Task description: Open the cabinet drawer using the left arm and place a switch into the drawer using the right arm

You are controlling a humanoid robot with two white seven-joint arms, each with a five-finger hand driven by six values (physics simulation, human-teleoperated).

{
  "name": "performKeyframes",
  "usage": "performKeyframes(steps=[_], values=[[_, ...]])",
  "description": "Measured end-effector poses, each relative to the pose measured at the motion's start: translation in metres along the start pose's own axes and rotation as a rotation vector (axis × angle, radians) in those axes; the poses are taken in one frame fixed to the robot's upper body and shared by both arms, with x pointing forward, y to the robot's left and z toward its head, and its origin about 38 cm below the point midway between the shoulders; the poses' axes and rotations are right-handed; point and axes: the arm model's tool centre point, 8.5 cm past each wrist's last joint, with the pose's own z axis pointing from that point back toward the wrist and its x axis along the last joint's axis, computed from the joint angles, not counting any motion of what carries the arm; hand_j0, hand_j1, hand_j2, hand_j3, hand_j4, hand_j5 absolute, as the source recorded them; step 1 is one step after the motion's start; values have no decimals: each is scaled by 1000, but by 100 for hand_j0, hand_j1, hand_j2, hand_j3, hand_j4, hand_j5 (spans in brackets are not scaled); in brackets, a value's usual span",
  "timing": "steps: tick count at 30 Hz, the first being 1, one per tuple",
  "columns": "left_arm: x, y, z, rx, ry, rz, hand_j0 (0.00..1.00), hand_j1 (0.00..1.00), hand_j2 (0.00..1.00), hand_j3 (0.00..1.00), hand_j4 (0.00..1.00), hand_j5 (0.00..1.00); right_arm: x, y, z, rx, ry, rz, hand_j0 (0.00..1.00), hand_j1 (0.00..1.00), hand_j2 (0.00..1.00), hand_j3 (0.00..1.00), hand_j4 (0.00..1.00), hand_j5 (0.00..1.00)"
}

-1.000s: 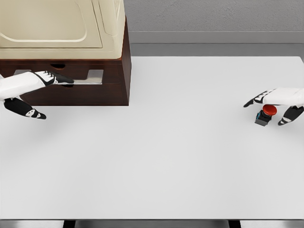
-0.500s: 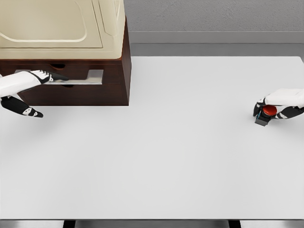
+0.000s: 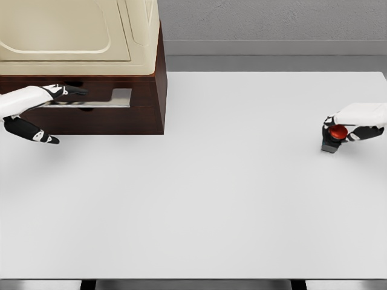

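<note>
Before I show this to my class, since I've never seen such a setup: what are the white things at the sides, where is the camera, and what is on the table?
This is a simulator's render, seen from a camera on a humanoid robot's head, looking down at a white table. The white shapes are its two arms, each ending in a five-finger hand. The left hand reaches in from the left, fingers extended at the metal handle of a dark brown cabinet drawer; whether it grips the handle I cannot tell. A cream-coloured appliance sits on top of the cabinet. At the right edge, the right hand has its fingers curled around a small switch with a red button on a dark base.
</note>
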Motion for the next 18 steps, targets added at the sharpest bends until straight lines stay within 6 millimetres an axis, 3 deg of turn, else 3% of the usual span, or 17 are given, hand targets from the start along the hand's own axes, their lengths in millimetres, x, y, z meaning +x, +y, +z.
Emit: performKeyframes(steps=[18], values=[[1,-4,1,-9,4,1,91,91,91,91,91,91,28,-31,-10,-59,-80,66,46,46,46,46,46,46]])
